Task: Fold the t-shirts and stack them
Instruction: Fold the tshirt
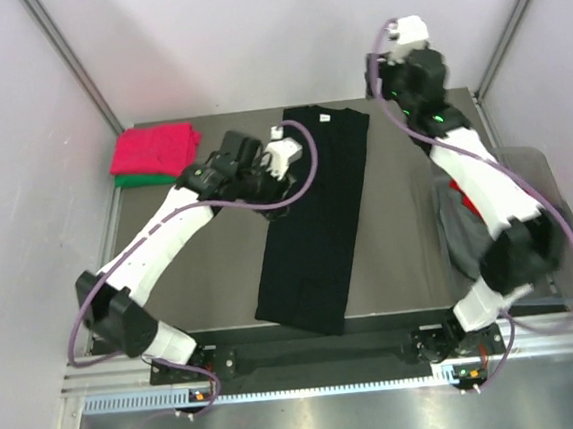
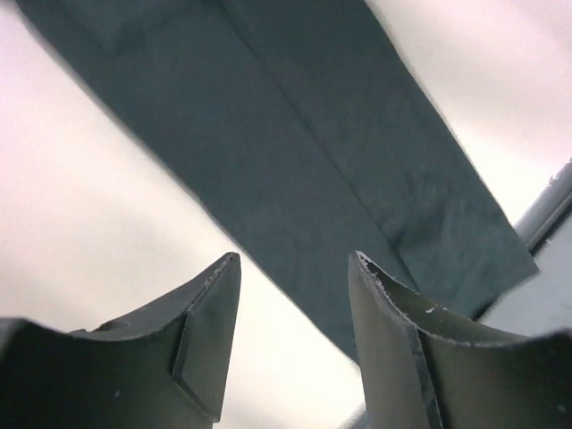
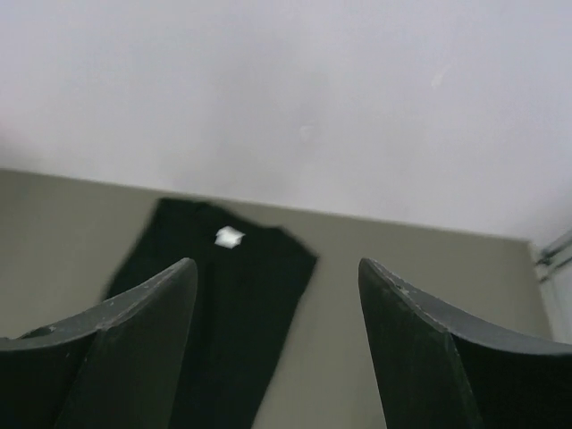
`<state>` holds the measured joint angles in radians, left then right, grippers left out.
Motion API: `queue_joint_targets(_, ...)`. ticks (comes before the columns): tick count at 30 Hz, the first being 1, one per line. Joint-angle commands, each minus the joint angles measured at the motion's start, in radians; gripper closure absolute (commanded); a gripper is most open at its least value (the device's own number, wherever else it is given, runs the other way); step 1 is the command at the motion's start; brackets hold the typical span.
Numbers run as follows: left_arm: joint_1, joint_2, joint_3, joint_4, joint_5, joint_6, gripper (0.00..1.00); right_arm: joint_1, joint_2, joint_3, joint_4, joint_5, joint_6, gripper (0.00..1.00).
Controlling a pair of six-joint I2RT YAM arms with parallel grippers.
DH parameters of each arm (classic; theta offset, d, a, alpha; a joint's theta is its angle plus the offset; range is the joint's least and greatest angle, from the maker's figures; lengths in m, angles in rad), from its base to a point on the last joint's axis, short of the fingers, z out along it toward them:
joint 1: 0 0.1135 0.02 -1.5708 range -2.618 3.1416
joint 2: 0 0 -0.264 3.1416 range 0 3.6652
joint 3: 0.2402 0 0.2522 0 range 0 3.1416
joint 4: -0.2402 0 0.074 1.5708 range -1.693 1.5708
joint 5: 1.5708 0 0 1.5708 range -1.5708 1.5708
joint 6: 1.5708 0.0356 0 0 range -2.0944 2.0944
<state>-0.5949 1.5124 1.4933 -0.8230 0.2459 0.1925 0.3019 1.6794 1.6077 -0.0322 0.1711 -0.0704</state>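
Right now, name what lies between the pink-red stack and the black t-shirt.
The open left gripper hangs between the pink-red stack and black t-shirt; top view shows it.

A: Left gripper (image 2: 295, 259)?
B: Jaws stood apart, nothing between them. Both fingers (image 2: 210, 331) dark, low in frame.
A: Cloth?
B: Dark t-shirt (image 2: 295, 134), folded to a long strip, ran diagonally from top left to lower right, crease along it, flat on the pale table (image 2: 89, 223). Metal rail (image 2: 550, 210) at right edge.
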Motion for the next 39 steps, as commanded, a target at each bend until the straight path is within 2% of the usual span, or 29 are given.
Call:
queue_joint_targets(1,0.111,-0.084,-0.169,0.099,0.015,-0.19,0.43,-0.029,-0.117,-0.284,-0.291,-0.322,0.326,0.28)
queue_joint_targets(3,0.179,-0.103,-0.231,0.122,0.07,-0.257,0.38,-0.052,-0.147,-0.388,-0.342,-0.439,0.42,0.29)
queue_joint_targets(4,0.194,-0.116,-0.276,0.122,0.096,-0.295,0.37,-0.072,-0.153,-0.488,-0.365,-0.56,0.478,0.35)
queue_joint_targets(5,0.226,-0.123,-0.3,0.125,0.105,-0.316,0.36,-0.078,-0.161,-0.547,-0.356,-0.612,0.513,0.36)
queue_joint_targets(6,0.246,-0.132,-0.327,0.146,0.122,-0.338,0.36,-0.083,-0.202,-0.68,-0.324,-0.658,0.547,0.39)
queue_joint_targets(7,0.269,-0.15,-0.388,0.159,0.141,-0.391,0.36,-0.083,-0.236,-0.74,-0.255,-0.682,0.573,0.39)
queue_joint_targets(10,0.352,-0.17,-0.508,0.185,0.213,-0.474,0.37,-0.049,-0.329,-0.908,-0.198,-0.774,0.7,0.37)
queue_joint_targets(14,0.369,-0.158,-0.588,0.16,0.292,-0.496,0.4,0.043,-0.385,-1.012,-0.212,-0.829,0.832,0.35)
queue_joint_targets(16,0.369,-0.152,-0.61,0.137,0.29,-0.507,0.4,0.069,-0.418,-1.095,-0.263,-0.841,0.883,0.35)
queue_joint_targets(19,0.374,-0.152,-0.656,0.105,0.279,-0.513,0.4,0.17,-0.469,-1.131,-0.328,-0.762,0.882,0.35)
queue_joint_targets(25,0.379,-0.14,-0.772,0.117,0.315,-0.587,0.48,0.229,-0.386,-1.121,-0.357,-0.713,0.891,0.42)
queue_joint_targets(29,0.379,-0.093,-0.798,0.125,0.354,-0.614,0.52,0.282,-0.34,-1.117,-0.325,-0.719,0.919,0.46)
queue_joint_targets(35,0.366,-0.127,-0.884,0.148,0.391,-0.654,0.54,0.342,-0.285,-1.094,-0.282,-0.742,0.961,0.48)
queue_joint_targets(39,0.339,-0.112,-0.883,0.142,0.395,-0.656,0.54,0.388,-0.245,-1.079,-0.252,-0.754,0.989,0.48)
